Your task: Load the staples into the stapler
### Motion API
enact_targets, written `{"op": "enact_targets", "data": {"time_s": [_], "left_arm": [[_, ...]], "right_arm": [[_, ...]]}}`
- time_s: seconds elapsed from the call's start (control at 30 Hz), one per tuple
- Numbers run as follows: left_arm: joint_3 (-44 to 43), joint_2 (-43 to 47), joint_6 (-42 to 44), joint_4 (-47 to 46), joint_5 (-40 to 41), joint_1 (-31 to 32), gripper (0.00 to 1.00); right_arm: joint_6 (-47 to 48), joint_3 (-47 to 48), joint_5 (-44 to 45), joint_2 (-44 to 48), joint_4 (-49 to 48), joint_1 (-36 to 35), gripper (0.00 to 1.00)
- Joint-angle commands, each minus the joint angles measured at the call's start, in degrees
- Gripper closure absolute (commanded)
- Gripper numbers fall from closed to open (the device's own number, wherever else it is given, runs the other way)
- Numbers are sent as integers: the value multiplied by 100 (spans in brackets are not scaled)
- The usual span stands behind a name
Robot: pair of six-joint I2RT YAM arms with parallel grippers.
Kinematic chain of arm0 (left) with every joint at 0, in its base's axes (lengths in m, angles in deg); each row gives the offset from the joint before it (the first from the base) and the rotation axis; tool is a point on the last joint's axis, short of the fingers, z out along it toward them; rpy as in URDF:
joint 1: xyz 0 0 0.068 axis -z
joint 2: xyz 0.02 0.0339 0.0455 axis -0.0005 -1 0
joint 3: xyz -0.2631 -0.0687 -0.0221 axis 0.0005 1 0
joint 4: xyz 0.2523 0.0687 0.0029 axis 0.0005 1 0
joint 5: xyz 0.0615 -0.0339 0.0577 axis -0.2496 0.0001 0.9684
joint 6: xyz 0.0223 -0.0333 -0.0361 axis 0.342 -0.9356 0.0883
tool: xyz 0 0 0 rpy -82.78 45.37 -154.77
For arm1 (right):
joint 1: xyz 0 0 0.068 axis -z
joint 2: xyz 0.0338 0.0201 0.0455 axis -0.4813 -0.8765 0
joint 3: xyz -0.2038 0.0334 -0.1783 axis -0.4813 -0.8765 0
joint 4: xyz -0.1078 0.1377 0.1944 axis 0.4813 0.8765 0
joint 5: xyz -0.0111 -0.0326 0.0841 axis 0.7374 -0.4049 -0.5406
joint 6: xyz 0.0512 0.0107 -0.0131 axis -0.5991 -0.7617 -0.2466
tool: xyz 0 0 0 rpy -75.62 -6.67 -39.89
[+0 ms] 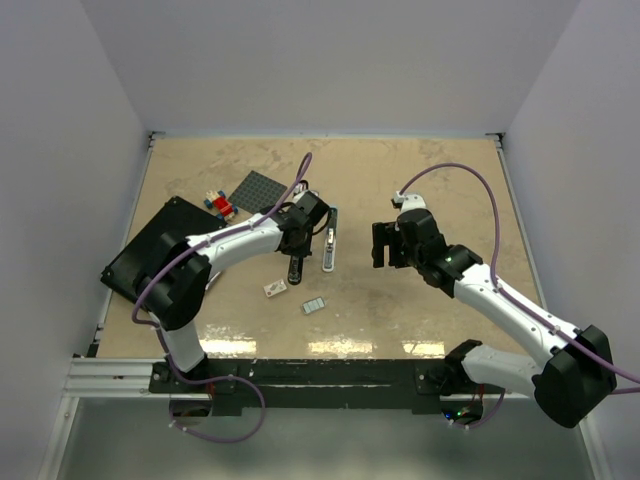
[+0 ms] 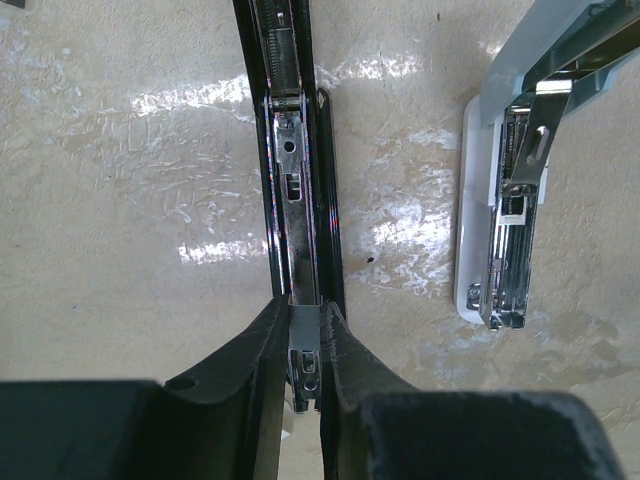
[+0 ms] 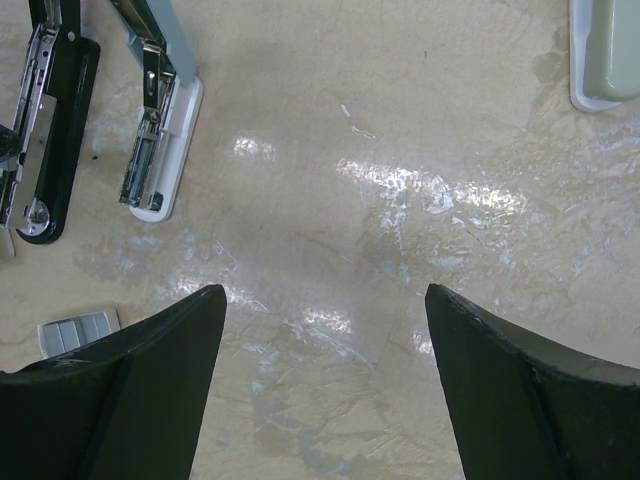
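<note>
From above, our left tool (image 1: 298, 248) reaches onto the black stapler (image 1: 296, 268). The other staples (image 1: 314, 305) lie loose on the tabletop (image 1: 430, 180), just nearer us.

Left wrist: jaws narrow, pinching a strip of staples at the stapler's rail (image 2: 303, 355) — best held steady, channel exposed.

Right wrist: the right tool (image 3: 325, 300) gapes wide, empty — it should come down square across the staples' long sides.

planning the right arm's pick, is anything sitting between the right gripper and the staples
Nothing visible does. The staples lie flat to the near left of the open right gripper. The white stapler and the black stapler both lie farther back, off that line.
</note>
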Motion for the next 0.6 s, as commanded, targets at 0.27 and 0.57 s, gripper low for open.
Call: {"op": "enact_targets", "data": {"time_s": [0.27,0.57], "left_arm": [[40,-73,39,-44,211,-34,100],[75,-20,39,-150,27,-25,100]], "right_arm": [[69,217,-43,9,-108,25,15],[61,208,-61,0,-108,17,15]]}}
